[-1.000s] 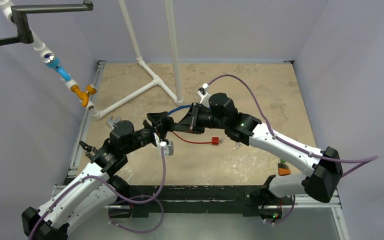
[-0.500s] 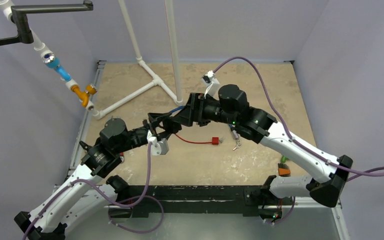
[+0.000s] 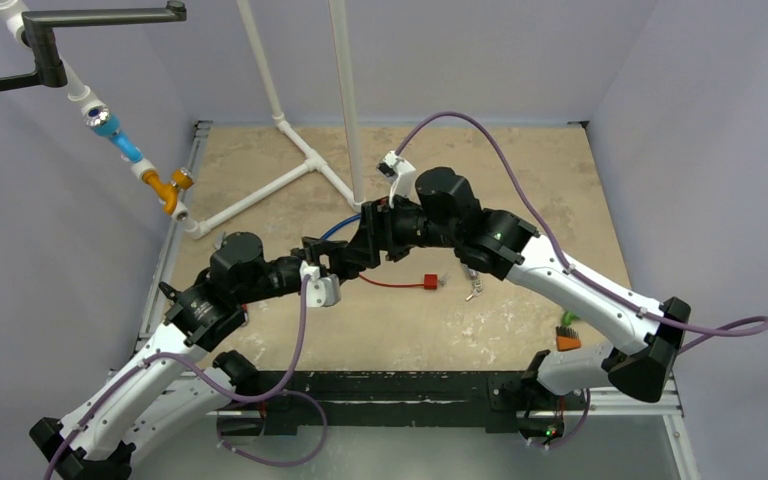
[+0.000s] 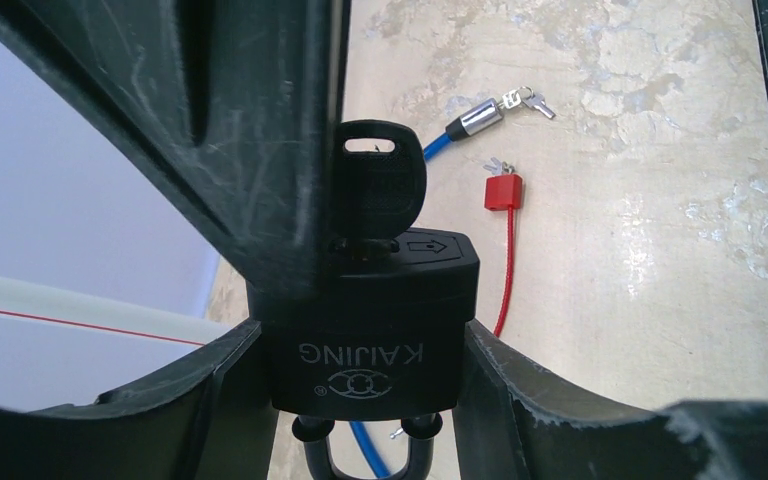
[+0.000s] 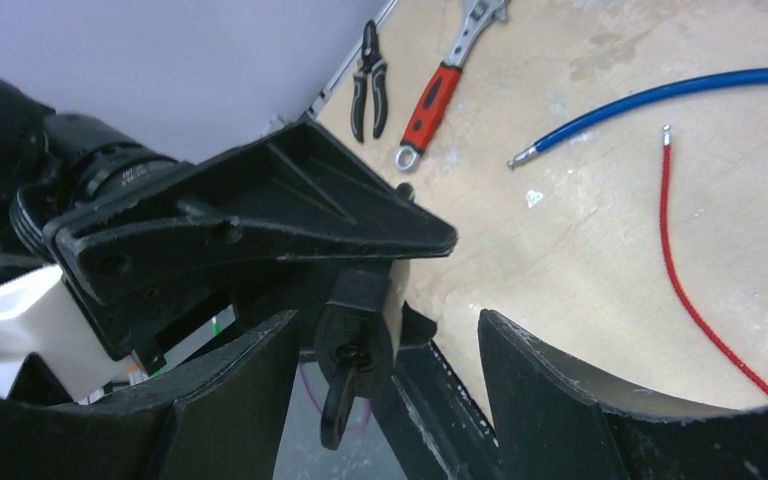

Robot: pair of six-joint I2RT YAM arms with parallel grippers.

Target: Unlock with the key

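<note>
Just past the arm bases at the near edge, a small orange and green object sits on the bench; it is too small for me to name. Further in, the two arms meet over the middle. The left tool pinches a black padlock by its flat sides, shackle hanging down towards the wrist and keyway turned outward, which presents the lock steadily to the other arm. A black-headed key stands seated in that keyway. The right tool faces it with its jaws spread to either side of the key's head, touching neither face as far as I can see. I judge that it needs to close on the head and twist while the left arm braces the body.

Beyond, loose on the bench, lie a small red cable lock and a blue cable with its silver lock end and little keys. Further left rest a red-handled adjustable wrench and black pliers. A white pipe frame stands at the far side.
</note>
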